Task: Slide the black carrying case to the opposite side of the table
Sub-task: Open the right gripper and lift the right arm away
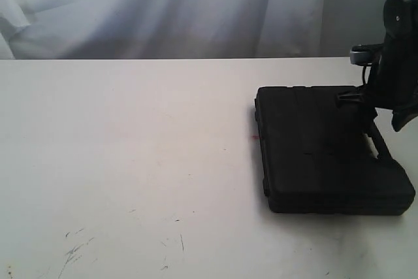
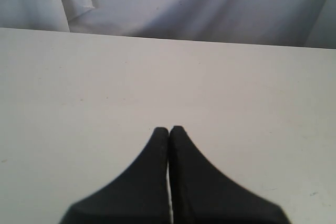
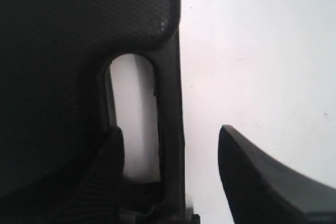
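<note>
The black carrying case [image 1: 326, 155] lies flat on the white table [image 1: 130, 148] at the right side. My right gripper [image 1: 373, 125] reaches down at the case's right edge, by its handle. In the right wrist view the right gripper [image 3: 169, 129] is open and straddles the handle bar [image 3: 169, 77]. One finger [image 3: 105, 171] hovers over the inner edge of the handle slot and the other finger [image 3: 262, 182] stands off over bare table [image 3: 262, 51]. The left gripper [image 2: 169, 128] is shut, empty, above bare table [image 2: 157, 77]; the exterior view does not show it.
A white curtain [image 1: 163, 4] hangs behind the table's far edge. A small red spot [image 1: 253, 136] marks the top just left of the case. Dark scuff marks [image 1: 75, 249] lie near the front left. The tabletop stretches wide to the left of the case.
</note>
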